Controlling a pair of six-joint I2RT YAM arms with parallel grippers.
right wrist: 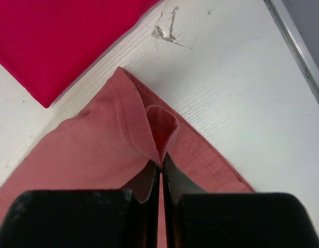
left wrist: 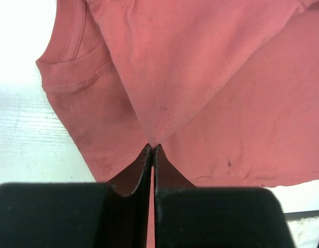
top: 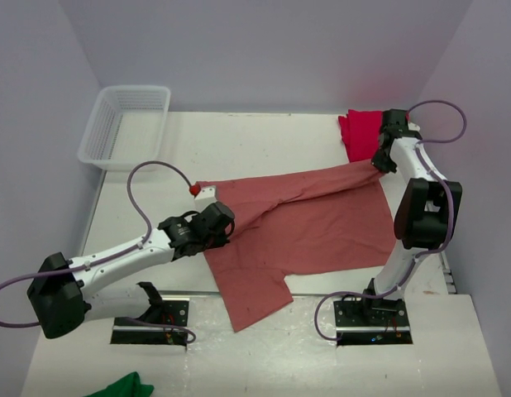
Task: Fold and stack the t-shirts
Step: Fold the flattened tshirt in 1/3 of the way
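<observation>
One salmon shirt (top: 322, 223): left gripper (left wrist: 152, 148) and right gripper (right wrist: 161, 161) each clamped on its fabric; carry both pinches level and taut.

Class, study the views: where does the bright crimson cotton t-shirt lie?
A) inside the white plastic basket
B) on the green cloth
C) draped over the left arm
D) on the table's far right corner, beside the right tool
D: the bright crimson cotton t-shirt lies on the white table's far right corner, just beyond the right tool, which pinches the dusty salmon-red cotton t-shirt.
</observation>
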